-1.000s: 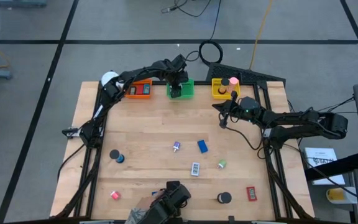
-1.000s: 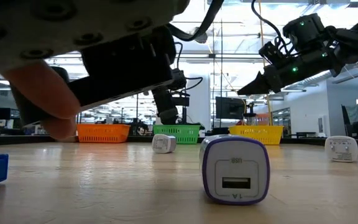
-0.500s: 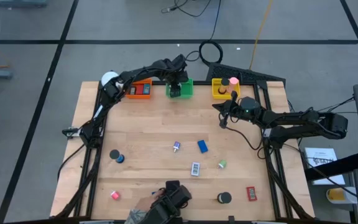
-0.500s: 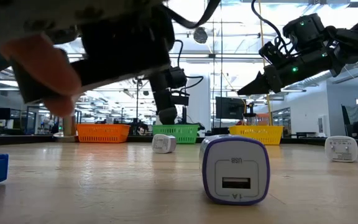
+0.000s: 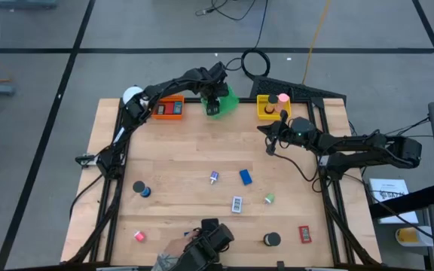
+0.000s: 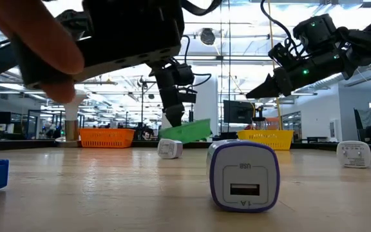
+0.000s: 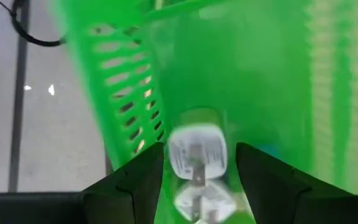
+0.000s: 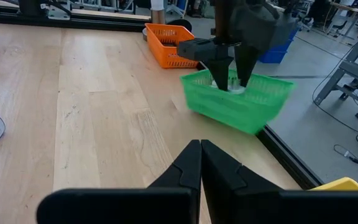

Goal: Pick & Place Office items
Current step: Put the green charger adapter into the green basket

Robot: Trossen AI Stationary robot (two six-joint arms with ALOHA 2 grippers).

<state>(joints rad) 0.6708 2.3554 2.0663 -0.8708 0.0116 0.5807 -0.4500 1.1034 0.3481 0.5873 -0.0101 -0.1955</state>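
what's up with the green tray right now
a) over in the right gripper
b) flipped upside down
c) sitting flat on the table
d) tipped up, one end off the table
d: the green tray slants with one end raised off the table, and the left gripper is down inside it.

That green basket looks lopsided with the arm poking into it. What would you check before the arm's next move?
1. Green tray flat on the table: not ok, it is tilted with one end raised.
2. Left pincer free of the tray: not ok, it sits inside the tray.
3. White plug piece let go: ok, the jaws stand open on either side of it.
4. Right pincer out of the way: ok, shut, empty, hovering apart from the tray.
5. Orange tray and yellow tray sitting level: ok.
6. Person's hand away from both arms: ok, it is at the table's near edge.
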